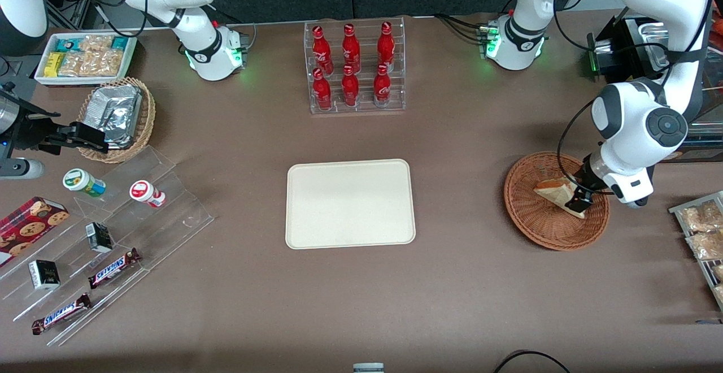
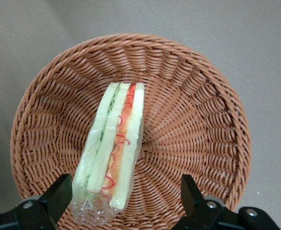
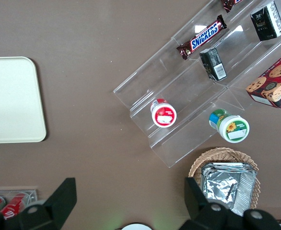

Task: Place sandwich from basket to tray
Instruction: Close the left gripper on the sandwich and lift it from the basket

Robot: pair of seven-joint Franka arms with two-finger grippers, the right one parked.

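Item: sandwich [image 2: 112, 148]. Triangular wedge, white bread, red, orange and green filling showing along the cut edge, sealed in clear film.

Location: inside the reddish-brown wicker basket [image 1: 528, 220], standing on edge on the woven floor, cut face up toward the wrist camera. Basket set on the brown counter [image 1: 463, 282] toward the working arm's end.

Destination: cream tray [image 1: 350, 203], bare, mid-counter, well apart from the basket.

Handling, judged: light; soft bread, easily crushed under a hard squeeze; film slick and loose, crinkled at the wedge's near end, likely to slide or bunch between pads. Filling layers liable to shift if pinched unevenly.

Recommended hold: across the two flat bread faces, near mid-length of the wedge, where thickest and best supported; not by the loose film tail, not by the pointed tip. Gentle closing force only.

Claw [image 2: 126, 196]: hanging above the basket, released, jaws spread wide with one finger [image 2: 59, 194] above and beside the wrapped end of the wedge and the other standing clear of it; nothing grasped. Over the wedge's near end rather than its middle.

Risk, judged: lowering and closing here may catch mostly film, or push the wedge over.
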